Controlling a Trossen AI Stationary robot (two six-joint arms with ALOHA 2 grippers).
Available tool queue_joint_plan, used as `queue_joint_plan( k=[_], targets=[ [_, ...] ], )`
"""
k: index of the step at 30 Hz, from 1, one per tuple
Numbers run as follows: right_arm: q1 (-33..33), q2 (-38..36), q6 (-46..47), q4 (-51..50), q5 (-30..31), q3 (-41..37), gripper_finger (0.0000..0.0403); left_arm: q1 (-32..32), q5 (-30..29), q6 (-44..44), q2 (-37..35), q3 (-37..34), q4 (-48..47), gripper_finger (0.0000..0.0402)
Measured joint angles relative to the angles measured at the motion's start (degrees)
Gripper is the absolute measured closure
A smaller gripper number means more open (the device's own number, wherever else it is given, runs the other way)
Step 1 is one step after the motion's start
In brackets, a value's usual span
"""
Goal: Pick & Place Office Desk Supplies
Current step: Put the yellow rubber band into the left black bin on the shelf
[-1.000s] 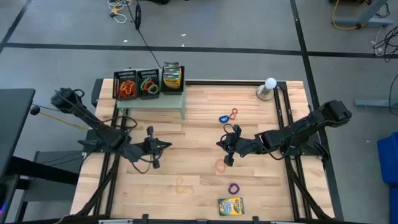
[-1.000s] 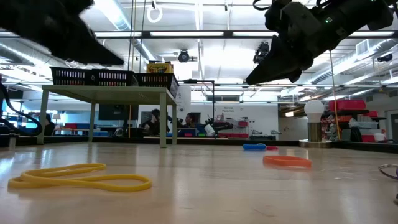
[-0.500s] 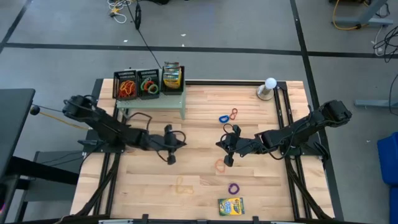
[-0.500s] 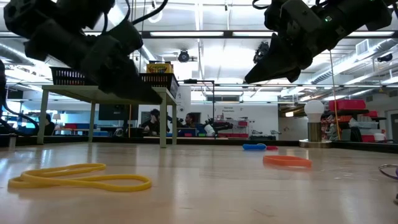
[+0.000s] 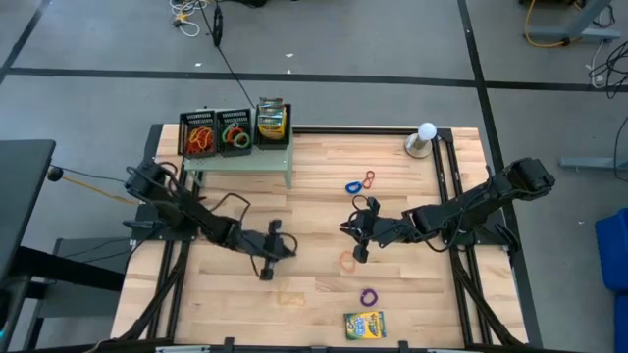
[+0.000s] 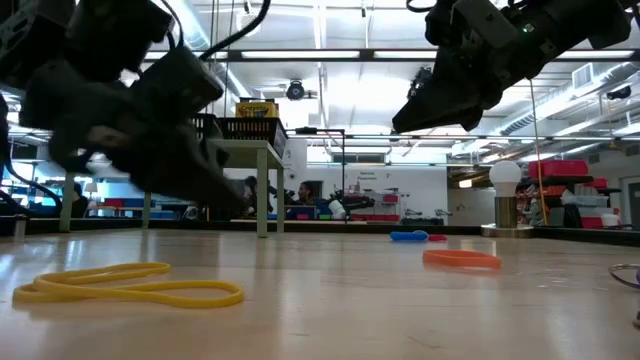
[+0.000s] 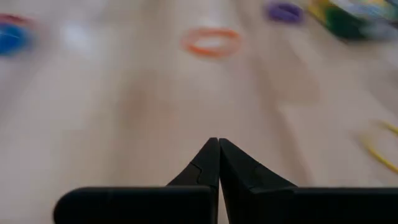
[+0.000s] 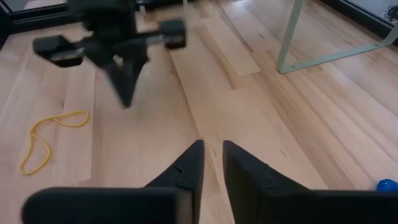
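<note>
My left gripper [image 5: 266, 269] hangs shut over the table's middle, just above and far-left of a yellow rubber band [image 5: 287, 294]. That band lies flat [image 6: 130, 285] and also shows beside the fingertips [image 7: 379, 149]. My right gripper [image 5: 358, 253] hovers narrowly open [image 8: 211, 145] above an orange band [image 5: 346, 262]. A purple band [image 5: 368, 295] and a yellow-and-green crayon box [image 5: 364, 325] lie nearer the near edge. Blue [image 5: 352, 186] and red [image 5: 369, 178] bands lie farther off. Black mesh trays [image 5: 201, 132] sit on the pale green stand.
The pale green stand [image 5: 240, 162] occupies the far-left part of the table, with a second crayon box [image 5: 272, 123] upright in its right-hand tray. A white globe [image 5: 424, 137] stands at the far-right corner. Bare wood lies between the two grippers.
My left gripper has swung toward the table's right and near edge and come down toward the yellow band, staying shut. My right arm has kept still. No band has moved.
</note>
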Motion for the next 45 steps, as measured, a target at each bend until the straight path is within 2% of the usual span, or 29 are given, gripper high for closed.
queue_joint_plan(
  k=[3, 10, 15, 20, 27, 31, 36, 40, 45],
  targets=[
    [0.31, 0.0, 0.1, -0.01, 0.07, 0.0, 0.032, -0.97, 5.16, -0.13, 3.15, 1.54, -0.56, 0.0383],
    [1.81, 0.0, 0.05, -0.02, 0.09, 0.0, 0.0292, -6.03, 5.68, -0.2, 5.79, 7.97, -8.89, 0.0332],
    [1.95, 0.0, 0.19, -0.06, 0.1, 0.0, 0.0291, -10.39, 5.57, -1.08, 5.83, 14.75, -23.05, 0.0302],
    [1.9, 0.0, 0.18, -0.1, 0.92, 0.0, 0.0291, -14.4, 2.61, -1.22, 5.83, 21.46, -36.41, 0.0286],
    [1.92, 0.0, 0.18, -0.2, 0.94, 0.0, 0.0291, -18.48, 1.14, -3.62, 5.83, 24.12, -38.76, 0.0269],
    [1.92, 0.0, 0.05, -0.19, 0.94, 0.0, 0.0291, -19.37, -4.02, -4.9, 5.83, 24.13, -41.42, 0.0243],
    [1.92, 0.0, 0.1, -0.19, 0.96, 0.0, 0.0291, -19.17, -0.9, -4.63, 7.04, 24.13, -40.26, 0.0215],
    [1.92, 0.0, 0.03, -0.19, 0.98, 0.0, 0.0291, -19.25, 1.16, -4.32, 9.51, 24.22, -39.37, 0.0227],
    [1.92, 0.0, 0.03, -0.18, 0.98, 0.0, 0.0291, -18.96, 1.39, -3.58, 10.51, 24.28, -39.53, 0.0287]
  ],
)
